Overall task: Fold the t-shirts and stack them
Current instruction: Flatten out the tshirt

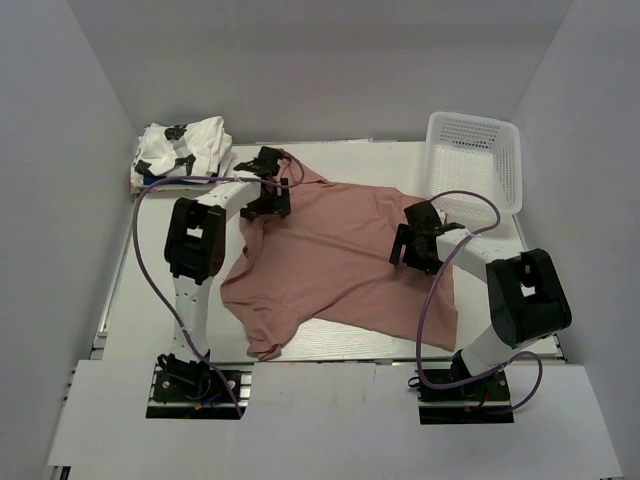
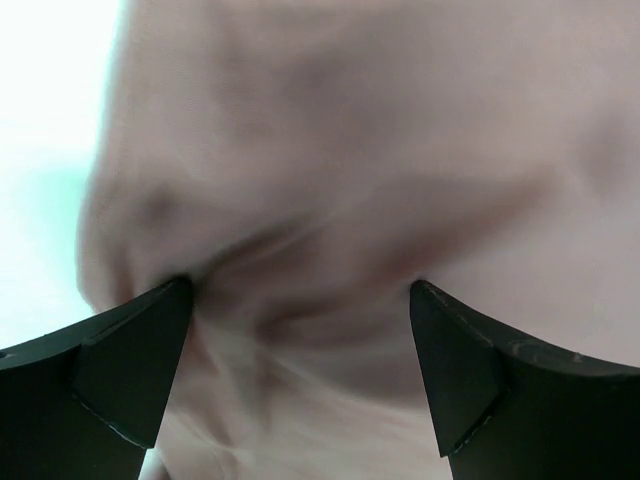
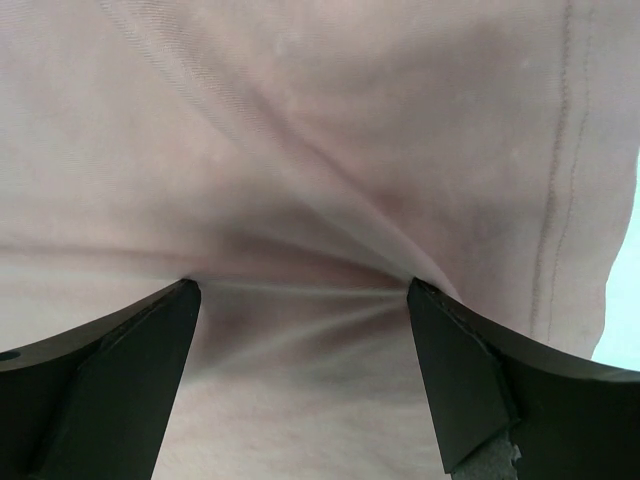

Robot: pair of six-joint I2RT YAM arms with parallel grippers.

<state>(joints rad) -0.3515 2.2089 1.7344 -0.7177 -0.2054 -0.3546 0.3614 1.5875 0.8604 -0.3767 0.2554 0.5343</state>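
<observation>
The large dusty-pink t-shirt [image 1: 340, 260] lies spread and rumpled across the middle of the table. My left gripper [image 1: 268, 207] is open, its tips pressed down into the shirt's far left part near the collar. In the left wrist view [image 2: 300, 285] the pink cloth [image 2: 330, 150] wrinkles between the wide-apart jaws. My right gripper [image 1: 410, 255] is open and pressed onto the shirt's right side. In the right wrist view [image 3: 303, 285] the cloth [image 3: 300, 150] creases between the tips, near a hem seam. A folded white t-shirt with black print [image 1: 182, 150] lies at the back left. No blue shirt is in view.
A white plastic mesh basket [image 1: 478, 160] stands at the back right corner, partly over the table edge. Grey walls close in the left, right and back sides. The purple cables of both arms loop over the shirt.
</observation>
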